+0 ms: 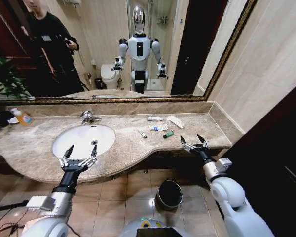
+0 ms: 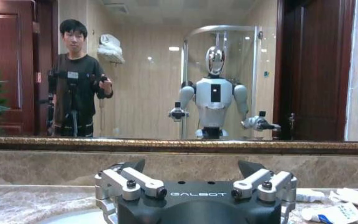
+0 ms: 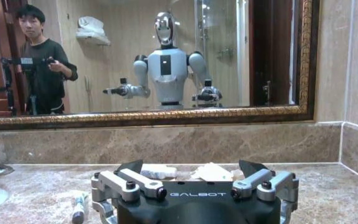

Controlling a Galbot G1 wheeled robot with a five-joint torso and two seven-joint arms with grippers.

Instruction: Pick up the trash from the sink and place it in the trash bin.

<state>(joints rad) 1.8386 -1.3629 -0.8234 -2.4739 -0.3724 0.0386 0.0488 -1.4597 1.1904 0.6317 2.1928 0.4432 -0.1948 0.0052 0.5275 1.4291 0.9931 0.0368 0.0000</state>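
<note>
Head view: left claw spread, empty, over white oval sink. Right claw spread, empty, at beige marble counter edge. Trash, small white tubes and sachets, lies on counter, not in basin. Risk: searching basin misses it; dark round bin sits low, drops could miss.

The head camera looks down from above at the beige-brown marble countertop, mirror at twelve o'clock. Both wrist cameras sit low and close, facing the gold-framed mirror; all share the countertop.
</note>
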